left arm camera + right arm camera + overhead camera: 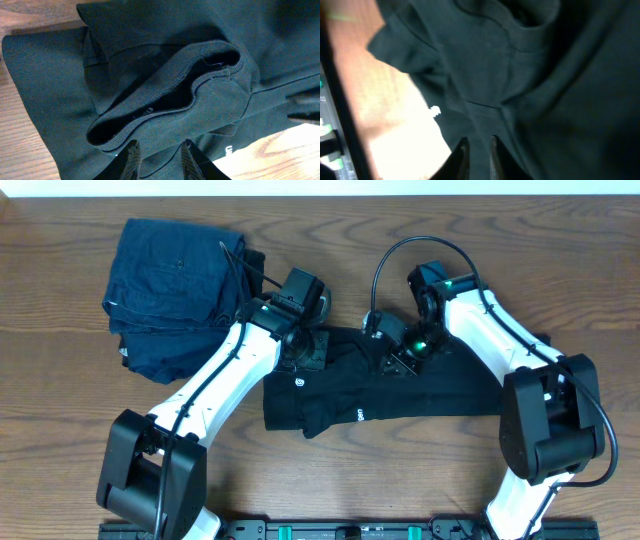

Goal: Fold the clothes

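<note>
The clothes, a black T-shirt, lie crumpled across the middle of the wooden table, with a small white logo near their left end. My left gripper hovers over the shirt's upper left part. In the left wrist view its fingers are above the fabric just below the ribbed collar, which bulges open. My right gripper is moving just above the shirt's upper middle. In the right wrist view its jaws are close together, with nothing between them and dark fabric below.
A dark blue folded stack lies at the back left, close to the left arm. Bare wood runs along the left and front of the table. A black rail lines the front edge.
</note>
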Motion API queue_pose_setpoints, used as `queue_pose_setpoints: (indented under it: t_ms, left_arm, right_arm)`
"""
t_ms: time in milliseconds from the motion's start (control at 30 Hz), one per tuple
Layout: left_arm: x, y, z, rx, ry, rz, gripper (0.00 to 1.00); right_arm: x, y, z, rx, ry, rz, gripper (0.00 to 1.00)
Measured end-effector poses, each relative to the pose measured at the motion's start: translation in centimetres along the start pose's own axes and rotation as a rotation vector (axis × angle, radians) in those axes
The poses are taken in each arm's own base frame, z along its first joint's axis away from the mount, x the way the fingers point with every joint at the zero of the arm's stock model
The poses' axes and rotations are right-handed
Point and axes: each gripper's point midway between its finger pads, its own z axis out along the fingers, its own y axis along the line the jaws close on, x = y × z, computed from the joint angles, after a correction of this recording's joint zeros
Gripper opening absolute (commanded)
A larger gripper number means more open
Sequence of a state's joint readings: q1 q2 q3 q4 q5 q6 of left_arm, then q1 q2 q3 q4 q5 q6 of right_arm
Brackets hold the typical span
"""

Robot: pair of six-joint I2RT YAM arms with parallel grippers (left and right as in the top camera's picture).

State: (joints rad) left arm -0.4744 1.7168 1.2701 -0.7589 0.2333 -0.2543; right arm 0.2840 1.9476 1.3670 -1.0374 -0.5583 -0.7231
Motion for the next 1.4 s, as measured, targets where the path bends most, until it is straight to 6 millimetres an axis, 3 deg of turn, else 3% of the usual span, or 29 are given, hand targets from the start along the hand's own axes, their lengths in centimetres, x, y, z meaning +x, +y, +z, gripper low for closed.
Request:
queue_pose_setpoints:
  t_ms: [233,400,733,1333,1400]
  left_arm:
    - [0.0,0.0,0.0,-0.001,0.000,0.000,0.30]
    - [0.0,0.0,0.0,-0.002,0.001,0.000,0.30]
    - [0.1,0.0,0.0,-0.002,0.002,-0.001,0.29]
    - [0.1,0.0,0.0,-0.002,0.003,-0.001,0.30]
    - [0.1,0.1,0.0,-0.003,0.004,-0.001,0.29]
  right_arm:
    - [1.6,-2.2,0.0,0.044,-0.009,0.037,0.43]
    - [2.5,-3.3,1.2,0.068,-0.035,0.036,0.58]
    - [2.7,-2.5,2.0,0.020,-0.063,0.039,0.56]
    - [5.0,1.3,1.8,-0.134,0.024,0.151,0.56]
    - [5.2,1.8,1.7,-0.155,0.033,0.167,0.47]
